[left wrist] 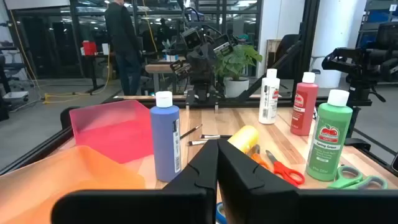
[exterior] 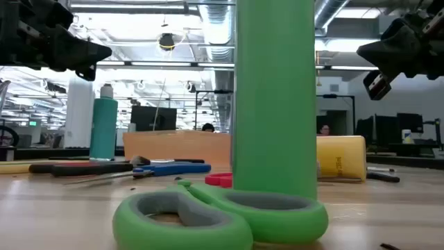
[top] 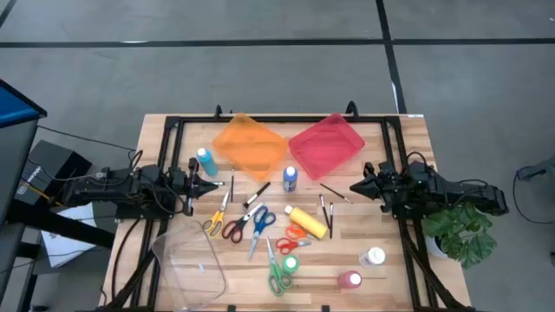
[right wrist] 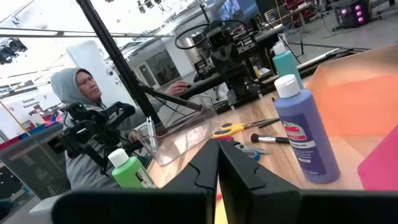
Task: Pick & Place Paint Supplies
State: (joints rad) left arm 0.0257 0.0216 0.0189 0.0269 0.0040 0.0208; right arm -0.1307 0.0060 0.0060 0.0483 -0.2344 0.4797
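Note:
Small paint bottles stand on the wooden table: teal (top: 206,161), blue (top: 290,178), green (top: 289,263), white (top: 375,256) and pink (top: 350,279). A yellow bottle (top: 308,221) lies on its side. Yellow (top: 215,221), red (top: 236,227), blue (top: 260,221), orange (top: 295,238) and green scissors (top: 279,276) lie flat, with thin brushes (top: 256,192) (top: 334,191) among them. My left gripper (top: 198,182) (left wrist: 217,149) hovers shut at the table's left, beside the teal bottle. My right gripper (top: 354,187) (right wrist: 217,149) hovers shut at the right, near the brushes.
An orange tray (top: 247,143) and a red tray (top: 327,143) sit at the far edge, and a clear tray (top: 191,256) lies at the near left corner. A potted plant (top: 460,230) stands beside the table's right edge. A person in a grey hood (right wrist: 81,93) sits beyond the table.

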